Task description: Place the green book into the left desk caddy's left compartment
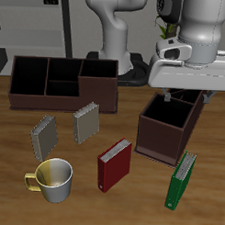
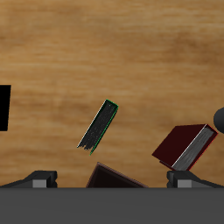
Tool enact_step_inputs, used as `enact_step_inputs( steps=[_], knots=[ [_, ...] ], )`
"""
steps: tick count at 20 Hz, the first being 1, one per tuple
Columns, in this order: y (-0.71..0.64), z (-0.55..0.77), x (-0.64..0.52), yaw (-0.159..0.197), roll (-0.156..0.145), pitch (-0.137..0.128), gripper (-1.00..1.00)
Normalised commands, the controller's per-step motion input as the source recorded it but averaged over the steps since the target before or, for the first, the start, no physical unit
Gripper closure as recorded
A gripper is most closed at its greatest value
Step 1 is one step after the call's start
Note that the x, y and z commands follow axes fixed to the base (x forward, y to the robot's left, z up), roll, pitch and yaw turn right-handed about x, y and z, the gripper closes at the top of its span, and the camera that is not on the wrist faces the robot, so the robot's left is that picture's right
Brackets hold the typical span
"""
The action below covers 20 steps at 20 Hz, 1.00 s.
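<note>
Item: green book (image 1: 182,180) standing near the table's front edge, just before the right desk caddy | my gripper (image 1: 184,92) high above the caddy, empty, fingers apart, since nothing is grasped yet | red book (image 1: 113,165) beside, untouched.

The green book (image 1: 181,181) stands on edge near the bench's front edge, white pages showing, just in front of the right desk caddy, untouched.
</note>
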Motion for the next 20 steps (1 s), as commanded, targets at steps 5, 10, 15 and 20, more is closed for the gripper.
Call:
enact_step_inputs(
  steps=[5, 10, 15, 20],
  knots=[
    [0.12, -0.36, 0.31, -0.049, 0.015, -0.004, -1.00],
    [0.10, -0.31, 0.15, -0.030, 0.012, 0.007, -1.00],
    [0.05, -0.39, 0.14, -0.021, 0.011, 0.017, -1.00],
    [0.00, -0.39, 0.11, -0.030, -0.009, 0.026, -1.00]
  ],
)
